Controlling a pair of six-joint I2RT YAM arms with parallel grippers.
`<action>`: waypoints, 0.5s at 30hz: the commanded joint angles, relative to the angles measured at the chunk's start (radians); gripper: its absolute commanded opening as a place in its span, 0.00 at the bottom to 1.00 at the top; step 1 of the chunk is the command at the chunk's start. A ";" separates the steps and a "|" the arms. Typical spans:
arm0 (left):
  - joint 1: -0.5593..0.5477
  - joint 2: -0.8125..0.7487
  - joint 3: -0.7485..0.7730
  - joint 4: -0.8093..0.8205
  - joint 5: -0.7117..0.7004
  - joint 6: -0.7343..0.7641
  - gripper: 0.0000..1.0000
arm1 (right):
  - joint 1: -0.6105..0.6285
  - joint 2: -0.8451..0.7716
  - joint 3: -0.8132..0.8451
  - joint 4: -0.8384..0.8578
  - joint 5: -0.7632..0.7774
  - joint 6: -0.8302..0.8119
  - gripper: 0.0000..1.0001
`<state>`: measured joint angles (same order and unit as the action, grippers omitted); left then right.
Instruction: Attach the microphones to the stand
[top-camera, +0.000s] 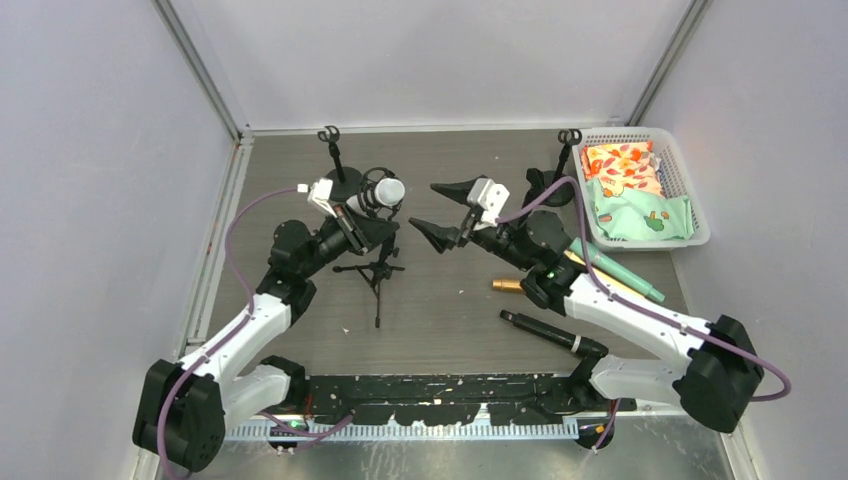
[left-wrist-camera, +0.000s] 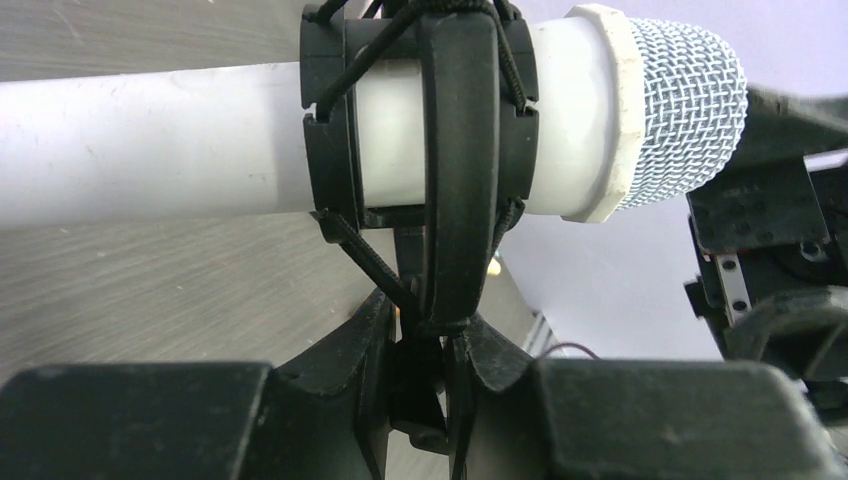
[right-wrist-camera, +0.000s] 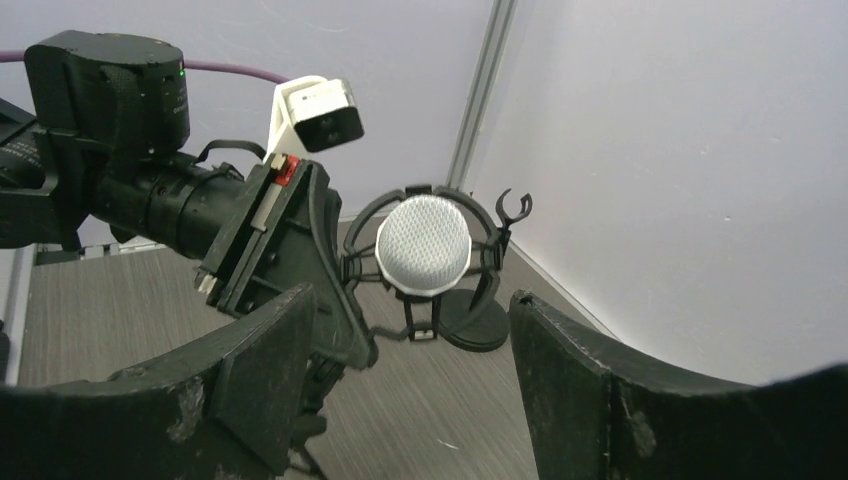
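The white microphone (top-camera: 383, 193) sits level in the black shock mount (left-wrist-camera: 455, 150) on top of the tripod stand (top-camera: 376, 272); it also shows in the left wrist view (left-wrist-camera: 150, 140). My left gripper (top-camera: 362, 222) (left-wrist-camera: 440, 350) is shut on the mount's lower stem. My right gripper (top-camera: 425, 205) (right-wrist-camera: 415, 380) is open and empty, just right of the microphone's mesh head (right-wrist-camera: 423, 243) and facing it. The gold (top-camera: 506, 285), teal green (top-camera: 622, 272), cream-yellow (top-camera: 612, 285) and black (top-camera: 541, 330) microphones lie on the table by the right arm.
Two round-base stands with clips stand at the back, one on the left (top-camera: 334, 160) and one on the right (top-camera: 565, 165); the left one shows behind the microphone head in the right wrist view (right-wrist-camera: 478, 318). A white basket (top-camera: 690, 185) with patterned cloths is at the back right. Walls enclose the table.
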<state>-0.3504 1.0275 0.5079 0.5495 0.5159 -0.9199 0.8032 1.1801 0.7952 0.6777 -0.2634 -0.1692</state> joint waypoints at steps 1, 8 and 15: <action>0.017 -0.075 0.021 0.055 -0.135 0.096 0.00 | 0.004 -0.092 -0.040 -0.048 0.016 -0.007 0.75; 0.024 -0.012 0.117 0.091 -0.138 0.131 0.00 | 0.004 -0.234 -0.101 -0.140 0.082 0.003 0.75; 0.021 0.244 0.317 0.327 -0.078 0.095 0.00 | 0.004 -0.374 -0.142 -0.265 0.147 -0.006 0.75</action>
<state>-0.3317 1.1656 0.6586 0.5907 0.4030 -0.8246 0.8032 0.8722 0.6636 0.4740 -0.1734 -0.1699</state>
